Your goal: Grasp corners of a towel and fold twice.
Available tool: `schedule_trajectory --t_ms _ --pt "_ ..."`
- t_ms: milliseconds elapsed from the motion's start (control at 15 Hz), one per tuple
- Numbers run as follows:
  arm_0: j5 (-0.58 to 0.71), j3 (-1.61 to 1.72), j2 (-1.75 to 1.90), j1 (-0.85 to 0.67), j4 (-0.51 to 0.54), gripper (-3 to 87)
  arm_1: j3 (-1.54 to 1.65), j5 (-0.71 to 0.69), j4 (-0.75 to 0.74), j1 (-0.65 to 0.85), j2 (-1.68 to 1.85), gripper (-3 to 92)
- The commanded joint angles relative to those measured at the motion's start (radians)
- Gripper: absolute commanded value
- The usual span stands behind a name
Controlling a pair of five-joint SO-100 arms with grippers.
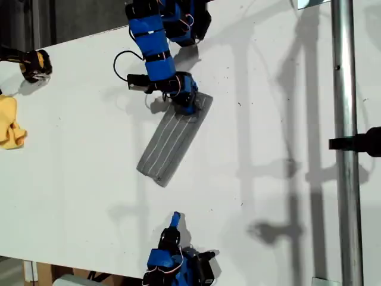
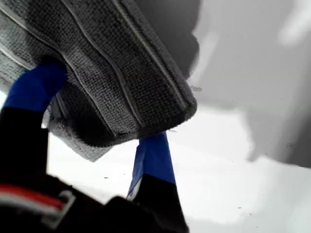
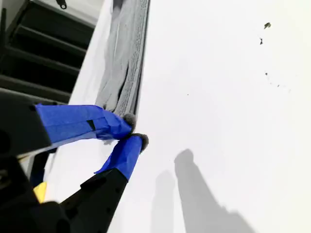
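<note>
Exterior view: the towel (image 1: 172,140) lies on the white desk (image 1: 286,119) as a long narrow strip, already folded at least once, running diagonally. My first gripper (image 1: 186,106) is down on the strip's far end, the end toward the blue arm at the top of this view. My second gripper (image 1: 175,220) hangs above bare desk, well apart from the towel's near end. A small yellow cloth (image 1: 11,126) sits far off from the towel at the exterior view's left edge, beside a yellow-and-black object (image 1: 36,64) I cannot identify.

First wrist view: the fingers (image 2: 153,155) of my first gripper straddle the towel's layered end, one blue tip on each side of the thick fold, pinching it. A rounded corner (image 2: 187,109) of the towel sticks out past the grip.

Second wrist view: the fingers (image 3: 124,153) of my second gripper are pressed together, tips touching, holding nothing; the towel stretches away beyond them.

Risks, as I judge them: the first grip sits close to the towel's edge, so a quick lift could let some layers slip and open the fold. With only one end held, dragging it toward the near end could skew or bunch the strip rather than fold it squarely.
</note>
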Motion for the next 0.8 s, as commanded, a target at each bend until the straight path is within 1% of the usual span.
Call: schedule_trajectory --t_ms 0,67,133,267,400,467,667,733 --pt "-0.002 0.006 0.006 0.017 0.003 1.9 -0.032 -0.04 -0.029 0.021 0.002 18.1" --pt "-0.002 0.006 0.006 0.018 0.003 1.9 -0.032 -0.048 -0.034 0.026 0.005 5.9" --pt "0.0 0.006 0.006 0.018 0.003 1.9 -0.031 -0.048 -0.035 0.028 0.014 1.7" --pt "0.0 0.006 0.006 0.018 0.003 1.9 -0.009 -0.043 -0.006 0.032 0.061 -0.1" --pt "0.0 0.006 0.006 0.018 0.003 1.8 0.015 -0.012 0.121 -0.002 0.187 -0.1" --pt "0.0 0.006 0.006 0.018 0.003 1.8 0.018 0.017 0.196 -0.032 0.25 -0.1" --pt "0.002 0.006 0.006 0.018 0.003 1.8 0.094 0.153 0.362 -0.166 0.491 -0.1" --pt "0.0 0.006 0.006 0.018 0.003 1.8 0.13 0.193 0.397 -0.209 0.581 -0.1"
